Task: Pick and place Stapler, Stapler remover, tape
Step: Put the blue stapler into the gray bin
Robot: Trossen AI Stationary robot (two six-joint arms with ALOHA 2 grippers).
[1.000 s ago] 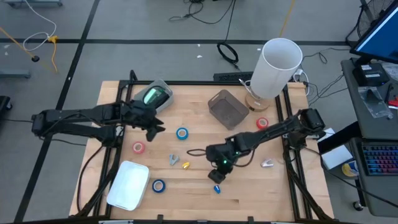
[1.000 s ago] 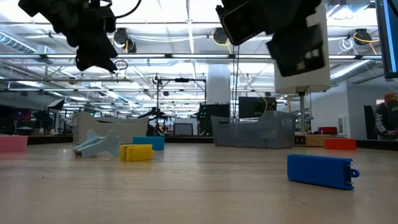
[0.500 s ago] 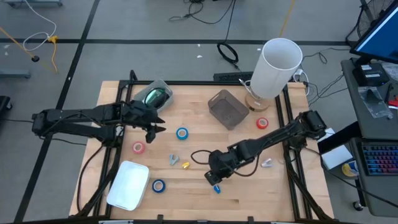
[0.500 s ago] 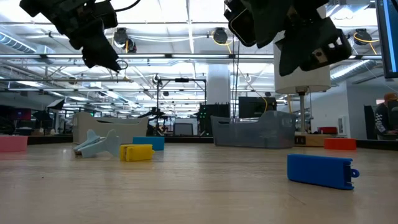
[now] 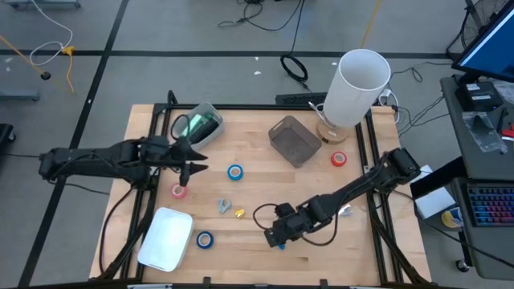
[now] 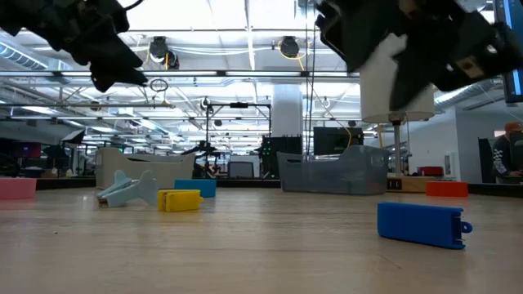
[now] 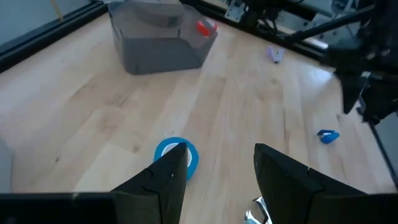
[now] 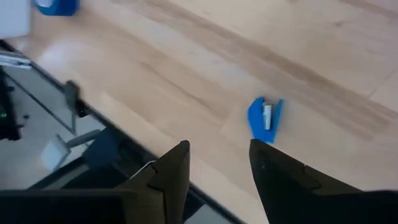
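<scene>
Right tool lowered — beside blue stapler.

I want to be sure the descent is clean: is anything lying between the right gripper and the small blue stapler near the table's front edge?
Nothing visible: the right gripper hangs open over the blue stapler, only bare table between.

I found no text, label, brand, number or sign that I could read anywhere in these views.
</scene>
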